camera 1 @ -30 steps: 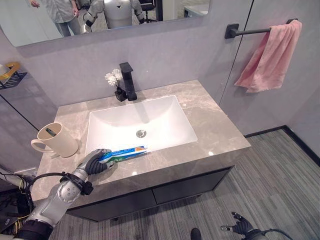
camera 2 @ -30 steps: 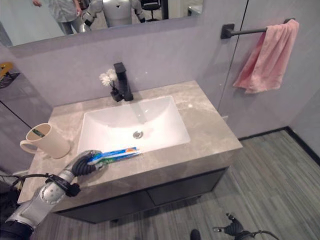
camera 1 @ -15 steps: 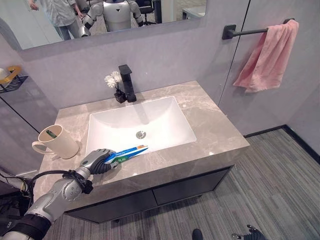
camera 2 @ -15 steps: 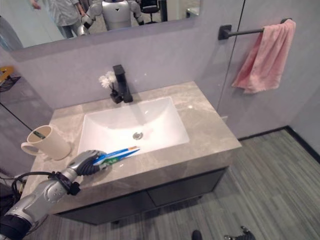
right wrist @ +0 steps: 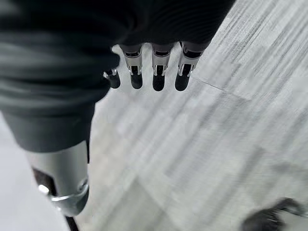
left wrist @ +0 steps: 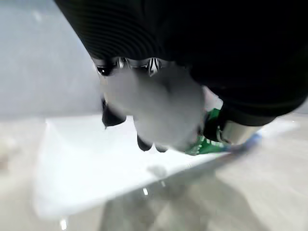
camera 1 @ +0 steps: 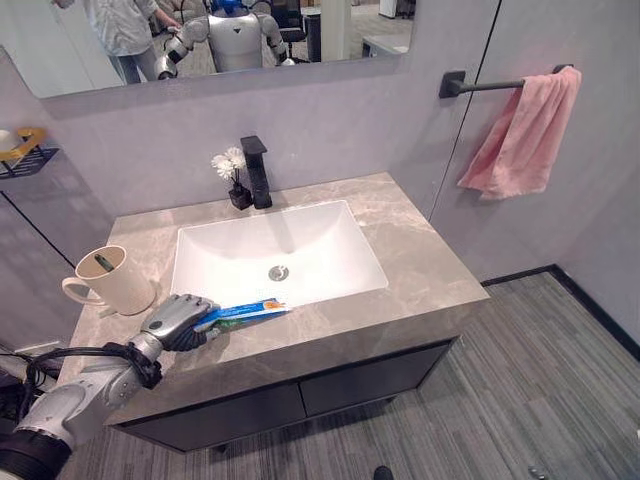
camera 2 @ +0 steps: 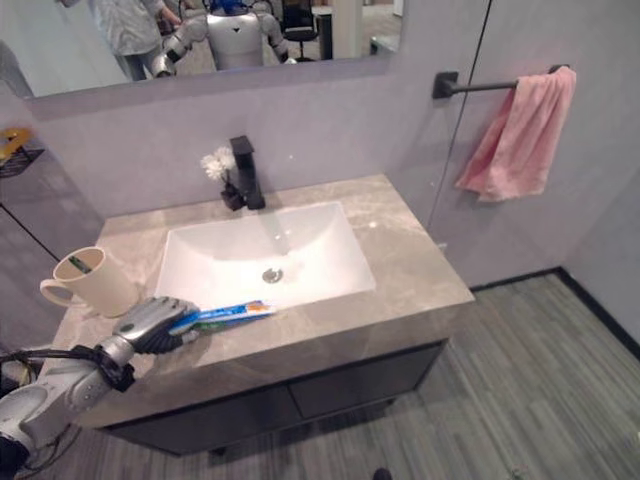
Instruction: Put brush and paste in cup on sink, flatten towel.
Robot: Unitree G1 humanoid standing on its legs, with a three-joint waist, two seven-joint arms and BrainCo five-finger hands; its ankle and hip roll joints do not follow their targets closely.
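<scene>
Toothpaste tube lies along the counter's front edge, its end pinched in the left hand's curled fingers. At ten o'clock stands the cup. Right hand hangs relaxed over floor.

Left hand fingers curl round the toothpaste beside sink.

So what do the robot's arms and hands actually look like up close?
The left arm is silver-grey metal, with a dark ribbed cover over its wrist. The left hand has silver fingers ending in dark tips. In its own wrist view, the right hand shows the same build: silver fingers, dark tips and a dark ribbed cover.
</scene>
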